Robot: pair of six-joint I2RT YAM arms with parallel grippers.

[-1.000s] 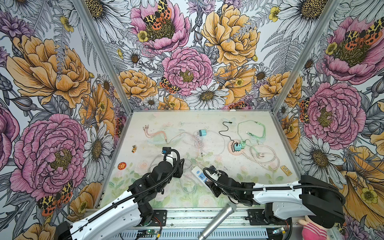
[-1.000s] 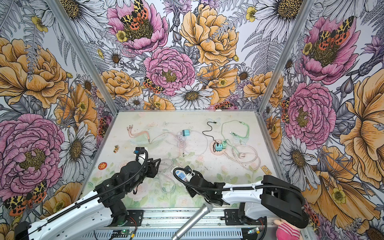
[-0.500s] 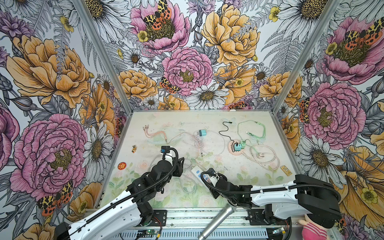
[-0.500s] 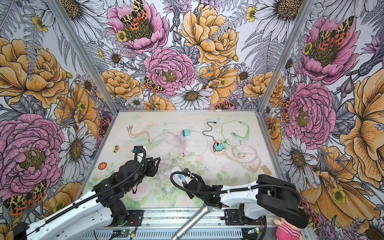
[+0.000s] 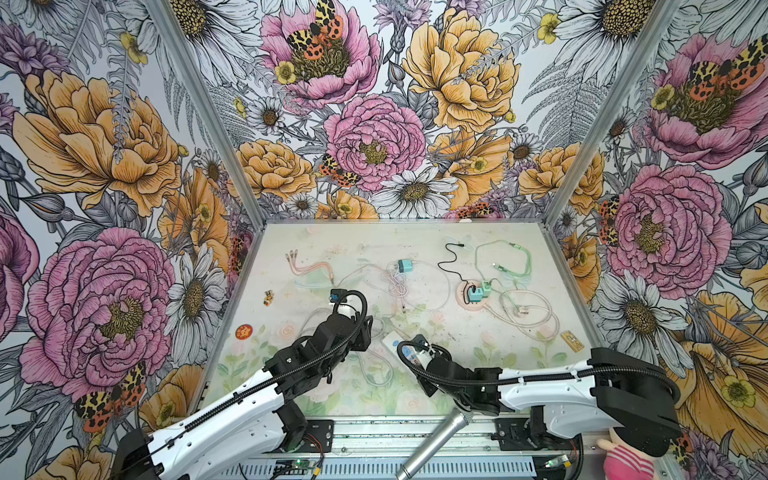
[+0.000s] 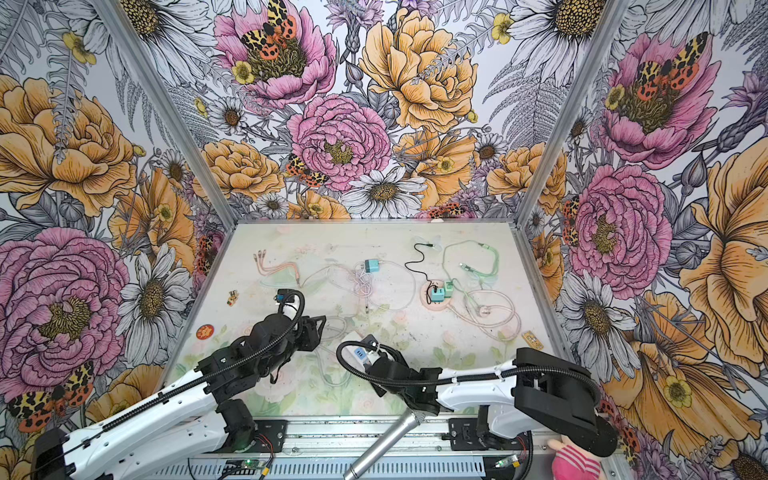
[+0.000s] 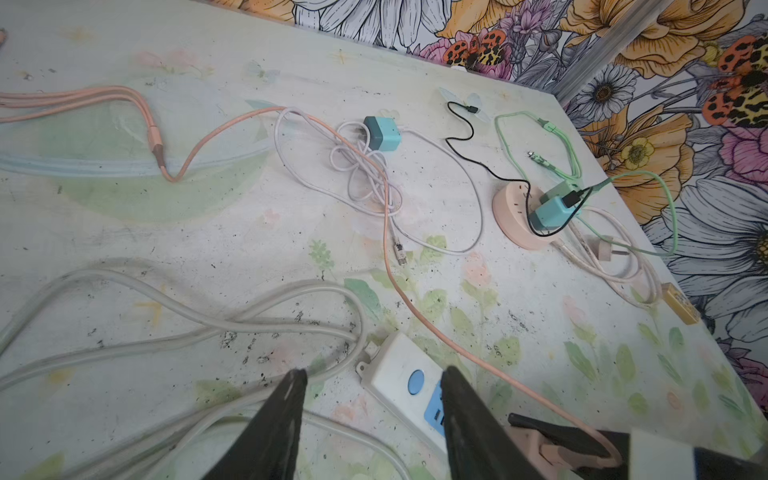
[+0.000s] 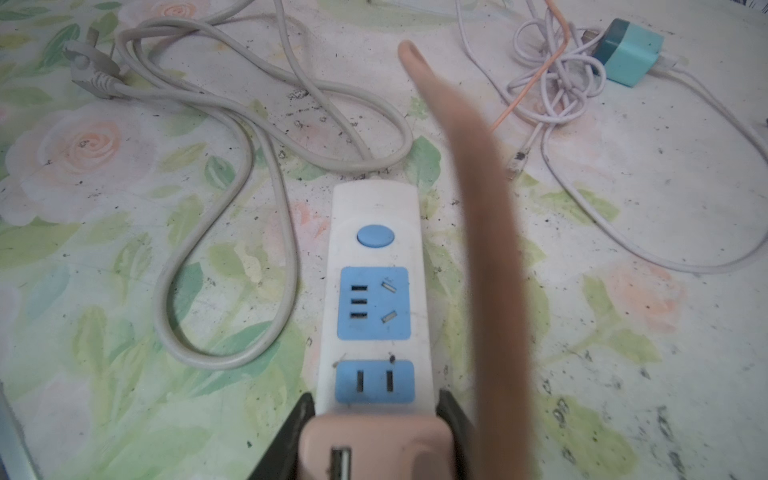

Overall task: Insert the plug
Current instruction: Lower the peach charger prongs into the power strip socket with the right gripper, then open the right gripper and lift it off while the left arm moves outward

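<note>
A white power strip point(image 8: 376, 208) with blue sockets lies on the floral table near the front middle, also seen in both top views point(image 5: 394, 344) point(image 6: 360, 354). My right gripper point(image 8: 376, 398) is shut on a pink plug point(image 8: 374, 440) with a USB port, held just over the strip's near end, right behind the two-slot socket. The plug's pink cable point(image 8: 490, 249) arcs blurred past the camera. My left gripper point(image 7: 374, 373) is open, low over the strip's point(image 7: 399, 370) button end, with nothing held. The pink plug point(image 7: 552, 451) shows beside it.
The strip's grey cord point(image 8: 232, 208) loops across the table to its own plug point(image 8: 89, 70). Farther back lie a teal charger point(image 5: 405, 266) in tangled white cable, a round pink hub point(image 5: 465, 297) carrying teal chargers, and a green cable point(image 5: 525, 259). A metal cylinder point(image 5: 436, 440) leans at the front rail.
The right gripper with the pink plug has shifted slightly over the strip. The left gripper has edged right toward the strip's button end, its jaws a touch wider.
</note>
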